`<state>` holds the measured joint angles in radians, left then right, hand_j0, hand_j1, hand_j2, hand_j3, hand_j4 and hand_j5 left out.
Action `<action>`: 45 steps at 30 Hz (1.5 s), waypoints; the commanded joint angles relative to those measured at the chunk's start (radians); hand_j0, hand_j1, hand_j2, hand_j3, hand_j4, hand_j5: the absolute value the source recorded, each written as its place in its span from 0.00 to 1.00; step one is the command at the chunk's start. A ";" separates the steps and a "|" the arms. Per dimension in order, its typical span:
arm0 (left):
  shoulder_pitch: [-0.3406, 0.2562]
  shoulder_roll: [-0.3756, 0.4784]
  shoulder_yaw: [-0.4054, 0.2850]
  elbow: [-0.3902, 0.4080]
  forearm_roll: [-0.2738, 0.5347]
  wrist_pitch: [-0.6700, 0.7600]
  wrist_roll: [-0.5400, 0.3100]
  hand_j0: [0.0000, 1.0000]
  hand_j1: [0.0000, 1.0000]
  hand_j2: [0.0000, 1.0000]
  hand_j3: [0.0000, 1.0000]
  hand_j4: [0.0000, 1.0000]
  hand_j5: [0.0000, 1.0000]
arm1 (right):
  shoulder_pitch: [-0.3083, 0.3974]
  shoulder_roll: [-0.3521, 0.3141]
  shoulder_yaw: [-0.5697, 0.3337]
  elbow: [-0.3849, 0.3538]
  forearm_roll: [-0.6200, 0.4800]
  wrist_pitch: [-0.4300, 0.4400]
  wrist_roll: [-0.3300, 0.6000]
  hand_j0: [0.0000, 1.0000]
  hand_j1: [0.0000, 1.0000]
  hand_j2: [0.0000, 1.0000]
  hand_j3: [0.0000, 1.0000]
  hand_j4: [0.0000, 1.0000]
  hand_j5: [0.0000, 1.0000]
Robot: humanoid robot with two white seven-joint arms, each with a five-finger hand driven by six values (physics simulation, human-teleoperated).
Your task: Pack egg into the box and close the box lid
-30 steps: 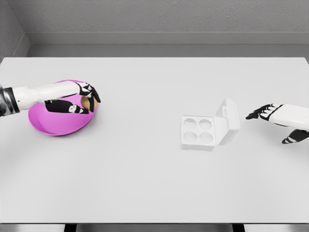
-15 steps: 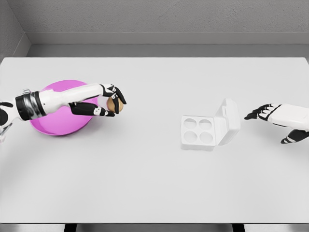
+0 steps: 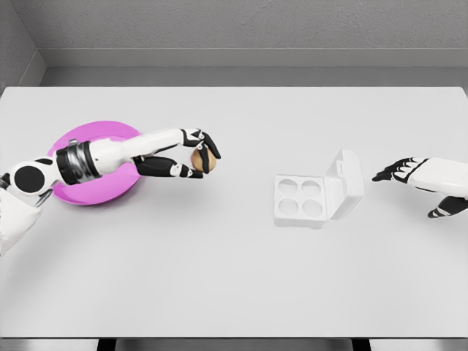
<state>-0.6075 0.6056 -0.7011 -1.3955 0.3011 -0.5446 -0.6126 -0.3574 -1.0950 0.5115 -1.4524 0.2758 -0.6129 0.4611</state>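
Head view: left hand reaching in from the left, extended over the bare desk to the right of the pink bowl, with its forearm crossing above the bowl. Fingers curling closed around the brown egg, thumb pressing from below, egg showing between the black digits. Egg being held clear of the bowl, between bowl and box, well apart from the box. White box sitting right of centre on the desk, four round cups facing up, none of them holding anything. Lid standing open, tilting up and away along the box's right edge. Right hand hovering at the far right, near the lid but apart from it, palm down, fingers stretched out and loosely spread toward the box, thumb hanging lower, gripping nothing. Bowl lying at the left side of the desk, partly hidden by the left arm; contents under the arm not possible to tell. Grey wall running behind the far edge of the desk.
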 commanded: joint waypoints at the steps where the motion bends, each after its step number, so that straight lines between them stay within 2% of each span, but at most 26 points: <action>1: 0.000 -0.024 0.000 0.000 0.004 0.002 0.002 0.36 0.36 0.36 0.36 0.36 0.36 | 0.000 -0.002 -0.001 -0.002 -0.006 0.002 -0.001 1.00 1.00 1.00 1.00 1.00 1.00; 10: 0.000 -0.093 -0.034 0.000 -0.002 0.002 0.002 0.36 0.36 0.36 0.36 0.36 0.36 | 0.000 0.003 -0.001 -0.002 -0.006 0.002 0.001 1.00 1.00 1.00 1.00 1.00 1.00; 24: -0.002 -0.207 -0.040 0.009 -0.028 0.002 0.002 0.36 0.36 0.36 0.36 0.36 0.36 | 0.000 -0.002 -0.001 -0.002 -0.006 0.002 0.001 1.00 1.00 1.00 1.00 1.00 1.00; 40: 0.015 -0.345 -0.040 0.078 0.004 -0.018 0.002 0.37 0.37 0.37 0.37 0.37 0.37 | 0.002 -0.020 -0.001 0.000 -0.006 0.002 0.001 1.00 1.00 1.00 1.00 1.00 1.00; 45: 0.026 -0.382 -0.038 0.119 0.062 -0.021 0.002 0.38 0.38 0.38 0.38 0.38 0.38 | 0.003 -0.014 -0.004 0.000 -0.006 0.002 0.004 1.00 1.00 1.00 1.00 1.00 1.00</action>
<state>-0.5814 0.2400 -0.7412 -1.2949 0.3373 -0.5656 -0.6127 -0.3544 -1.1086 0.5090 -1.4527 0.2757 -0.6129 0.4642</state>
